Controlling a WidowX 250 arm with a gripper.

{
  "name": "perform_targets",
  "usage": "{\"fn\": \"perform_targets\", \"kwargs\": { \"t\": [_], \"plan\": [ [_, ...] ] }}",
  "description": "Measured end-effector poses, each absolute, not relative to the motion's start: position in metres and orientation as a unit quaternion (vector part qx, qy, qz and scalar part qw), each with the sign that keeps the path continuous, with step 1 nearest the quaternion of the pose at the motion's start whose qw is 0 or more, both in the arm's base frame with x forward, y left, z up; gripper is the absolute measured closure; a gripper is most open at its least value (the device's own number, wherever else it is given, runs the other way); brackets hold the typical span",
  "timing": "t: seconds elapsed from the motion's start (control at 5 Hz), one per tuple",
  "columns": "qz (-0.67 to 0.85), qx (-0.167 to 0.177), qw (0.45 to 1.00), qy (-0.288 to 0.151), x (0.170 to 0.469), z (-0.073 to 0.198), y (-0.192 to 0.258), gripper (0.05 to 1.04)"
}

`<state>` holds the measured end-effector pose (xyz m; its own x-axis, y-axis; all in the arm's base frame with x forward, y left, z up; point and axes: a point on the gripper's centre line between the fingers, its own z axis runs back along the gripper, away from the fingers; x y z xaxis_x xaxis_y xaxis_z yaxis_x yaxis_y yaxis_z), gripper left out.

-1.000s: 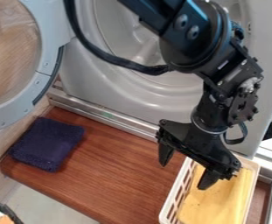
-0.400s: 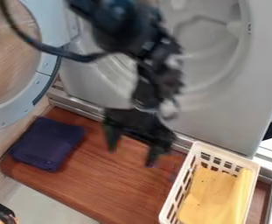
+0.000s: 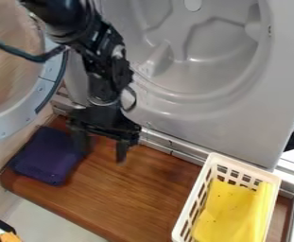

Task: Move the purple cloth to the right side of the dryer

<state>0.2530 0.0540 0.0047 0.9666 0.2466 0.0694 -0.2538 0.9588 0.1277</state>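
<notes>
One basket (image 3: 245, 165) | yellow cloth (image 3: 228, 212) inside | open door (image 3: 16, 116) near purple cloth (image 3: 47, 156)

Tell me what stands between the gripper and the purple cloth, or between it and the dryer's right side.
Nothing visible separates the black gripper from the dark purple cloth. Going right, only the white plastic basket holding a yellow item, in front of the grey dryer at its right, might obstruct.

The cloth (image 3: 45, 156) lies at the left end of the table (image 3: 142, 194). The basket (image 3: 191, 208) sits at the right end, well apart from it, with a sheet (image 3: 228, 212) inside. Behind the table stands the dryer (image 3: 237, 127), its door (image 3: 9, 122) swung out to the left, behind the cloth.
</notes>
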Motion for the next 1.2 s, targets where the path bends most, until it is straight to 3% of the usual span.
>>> {"fn": "perform_targets", "kwargs": {
  "t": [0.2,0.8,1.2],
  "plan": [
    [0.136,0.063,0.988,-0.043,0.255,-0.003,0.077,0.084],
    [0.129,0.088,0.988,-0.013,0.255,-0.034,0.133,0.084],
    [0.128,0.108,0.986,0.018,0.259,-0.046,0.146,0.084]
  ]
}}
